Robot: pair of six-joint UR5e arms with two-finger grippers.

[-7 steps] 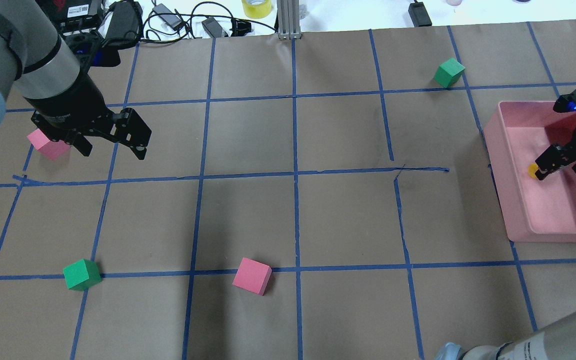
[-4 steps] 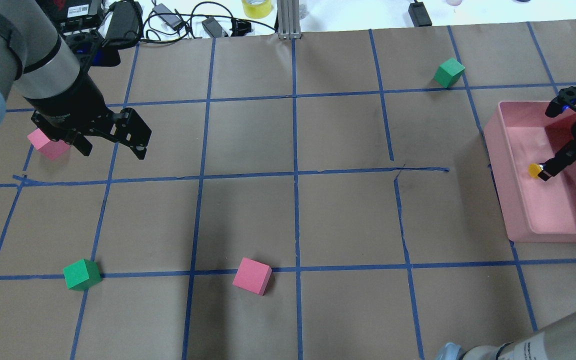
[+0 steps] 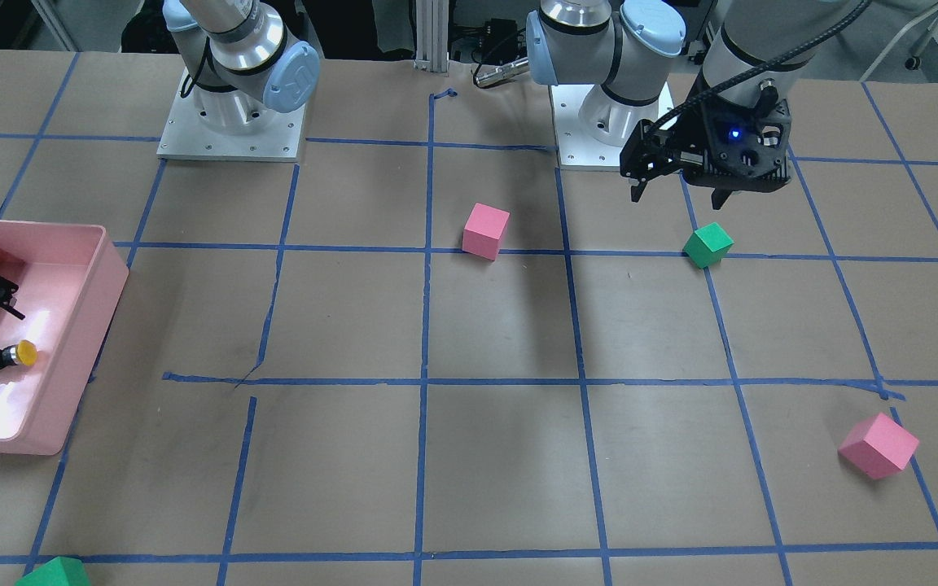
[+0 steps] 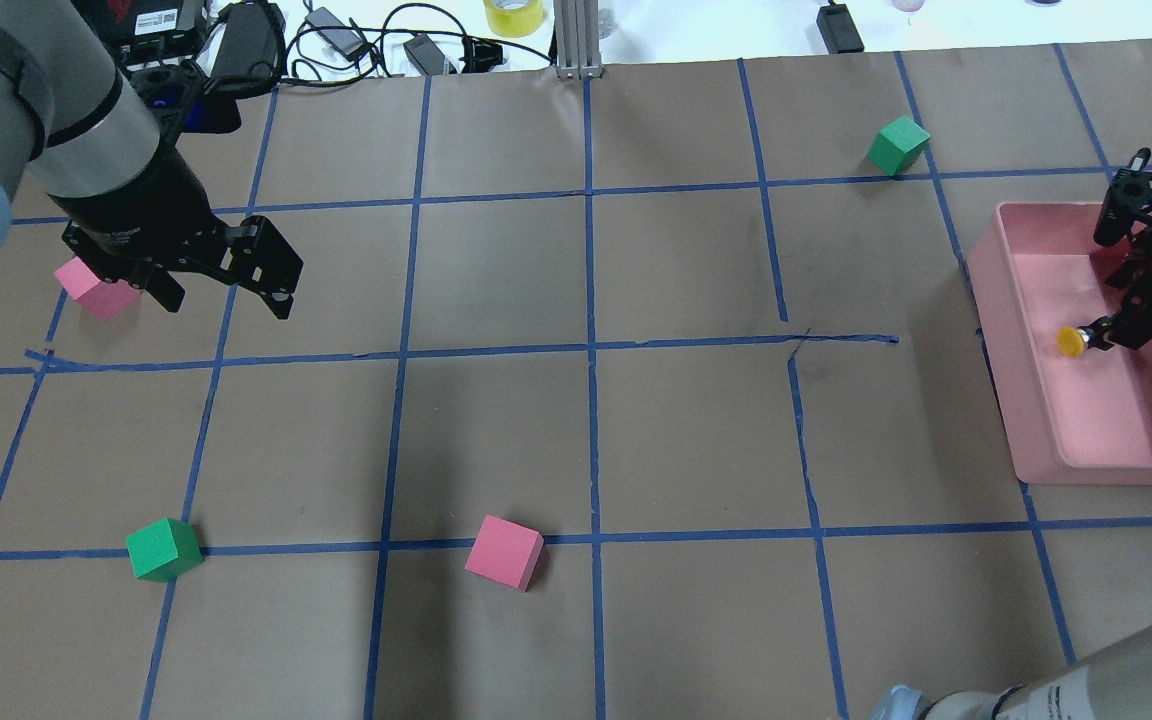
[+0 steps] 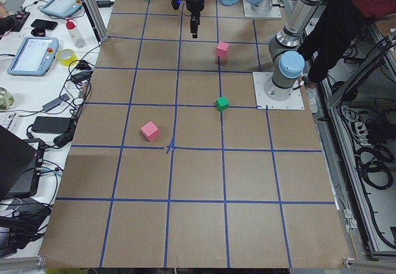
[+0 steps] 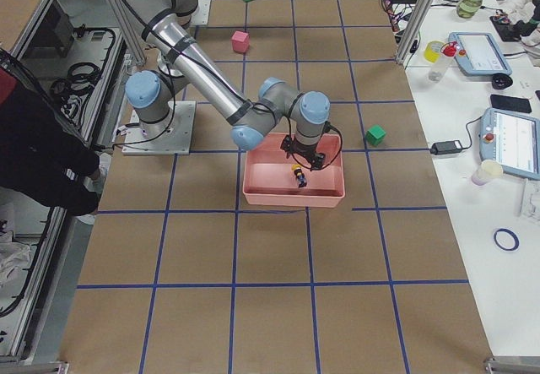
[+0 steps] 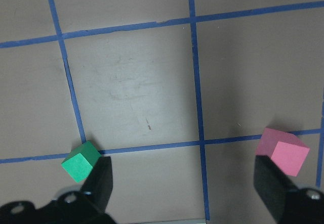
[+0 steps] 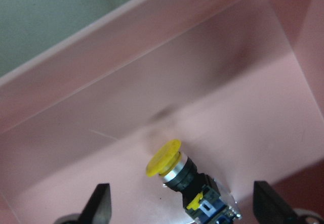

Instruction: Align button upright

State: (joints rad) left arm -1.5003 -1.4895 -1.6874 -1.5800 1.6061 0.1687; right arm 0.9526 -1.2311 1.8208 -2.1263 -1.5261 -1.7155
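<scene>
The button [image 8: 177, 176] lies on its side on the floor of the pink bin [image 4: 1006, 370], its yellow cap [image 4: 1069, 340] toward the bin's inner wall. In the front view the button [image 3: 1, 356] shows cap, black collar and grey base. My right gripper [image 8: 182, 204] is open low in the bin, one finger on each side of the button's base; I cannot tell if they touch it. It also shows in the overhead view, right gripper [image 4: 1126, 330]. My left gripper [image 4: 226, 300] hovers open and empty above the table.
A pink cube [image 4: 96, 290] sits just beside the left gripper, and a green cube [image 4: 164, 549] and a second pink cube [image 4: 504, 552] lie nearer the robot. Another green cube [image 4: 898, 145] is at the far right. Cables and tape [image 4: 514, 14] lie beyond the table's far edge.
The right wrist has turned over the button, so the gripper now stands at a different angle. The button's cap stays in about the same spot. The left arm has not moved.
</scene>
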